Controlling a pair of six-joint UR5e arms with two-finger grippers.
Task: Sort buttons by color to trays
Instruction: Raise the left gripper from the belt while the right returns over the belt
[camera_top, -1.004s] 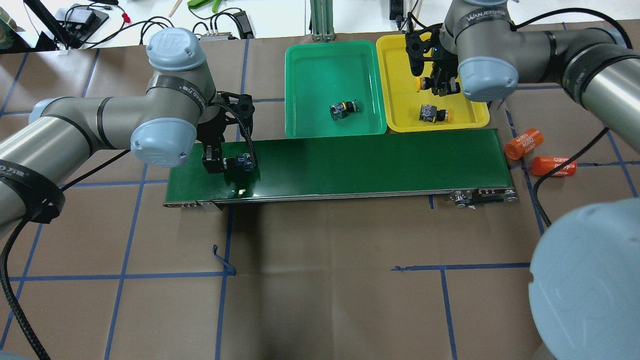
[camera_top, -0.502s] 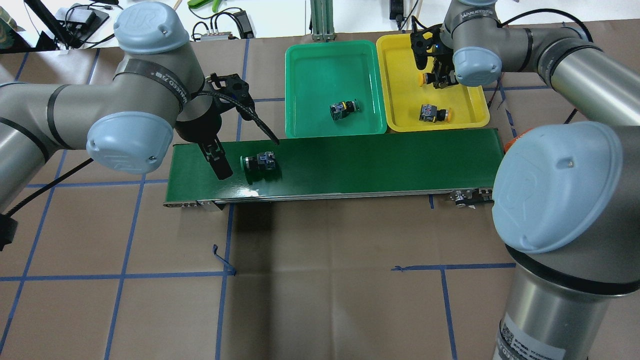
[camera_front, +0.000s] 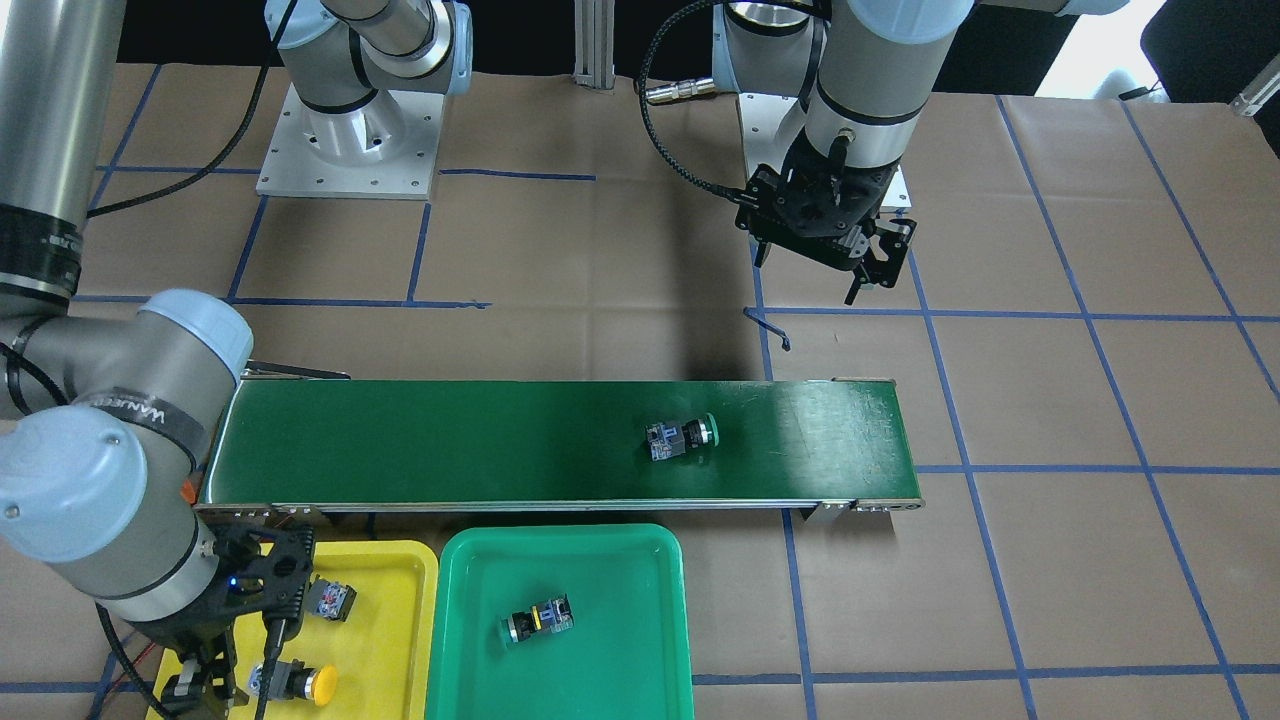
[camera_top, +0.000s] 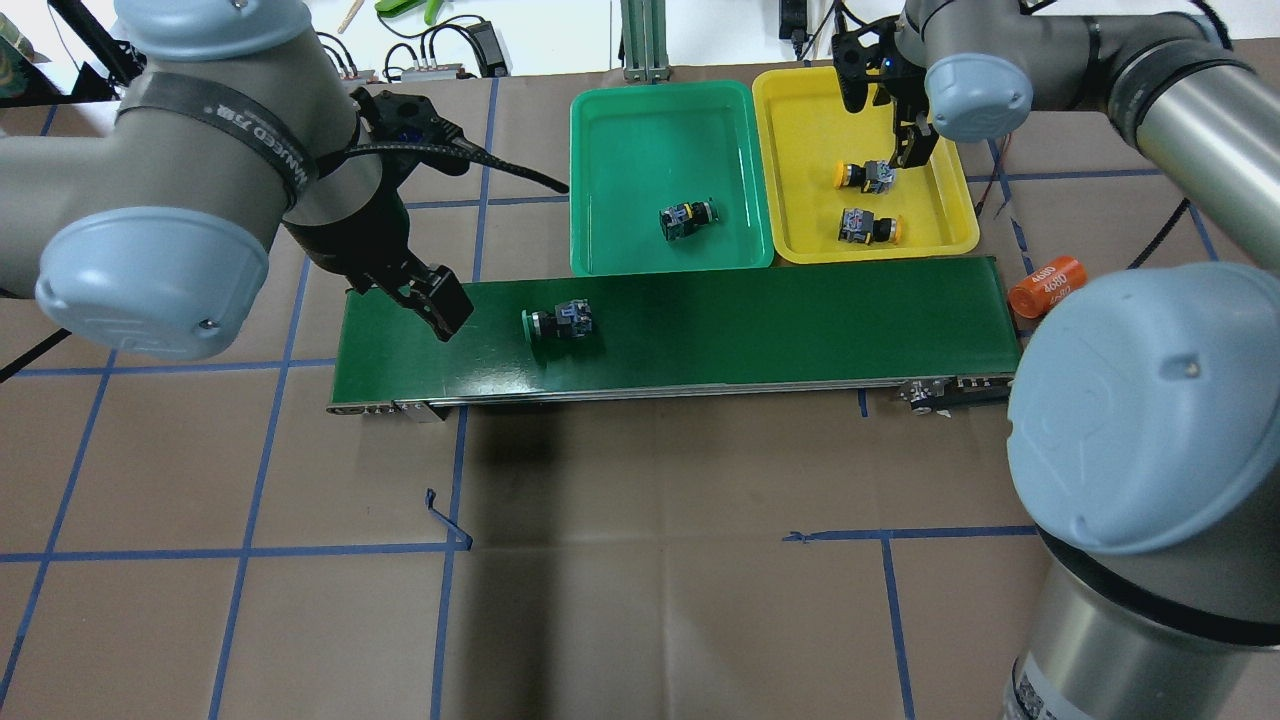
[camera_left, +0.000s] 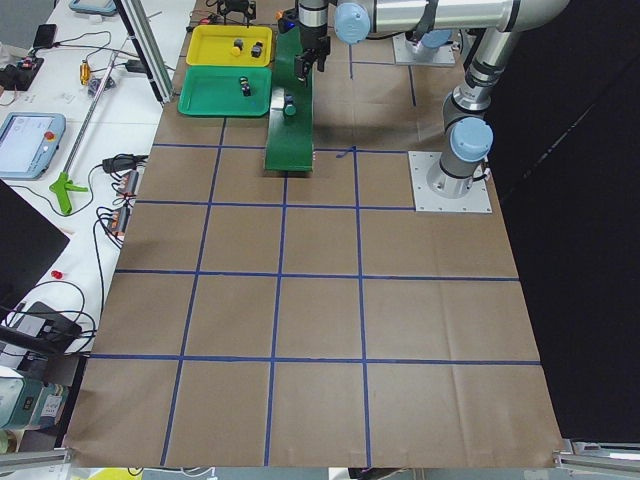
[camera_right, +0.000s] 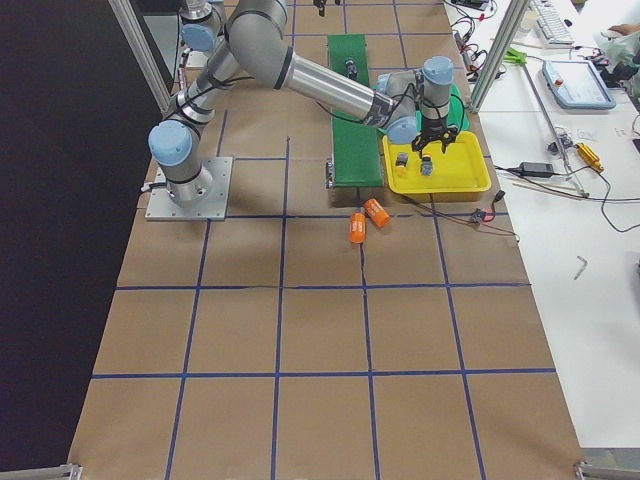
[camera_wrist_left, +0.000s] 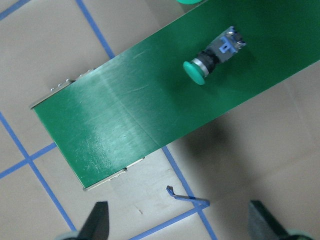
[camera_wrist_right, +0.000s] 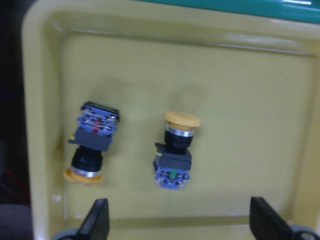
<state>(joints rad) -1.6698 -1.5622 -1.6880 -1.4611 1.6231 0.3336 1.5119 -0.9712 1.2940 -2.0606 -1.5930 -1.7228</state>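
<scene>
1. While the L gripper (camera_wrist_left: 180, 225) hangs over the belt's (camera_top: 760, 320) end w/ fingers spread wide & nothing betw. them, the green-cap button (camera_top: 557, 322) lies on its side on the belt, ahead of that gripper & clear of it; its cap points back toward the gripper.
2. R gripper (camera_wrist_right: 180, 225) also spread wide, empty; hovers over yellow tray (camera_wrist_right: 45, 60).
3. One yellow-cap button (camera_wrist_right: 92, 142) lies below, ahead of one fingertip, cap toward gripper; second yellow-cap button (camera_wrist_right: 175, 152) sits nearer mid-gap, cap pointing away; neither touched.
4. Green tray (camera_top: 660, 92) sits beside yellow tray, farther from R gripper; holds a fourth button (camera_top: 687, 218); cap colour unclear.
5. Orange cylinders (camera_right: 375, 212) lie on paper, apart from R gripper.
</scene>
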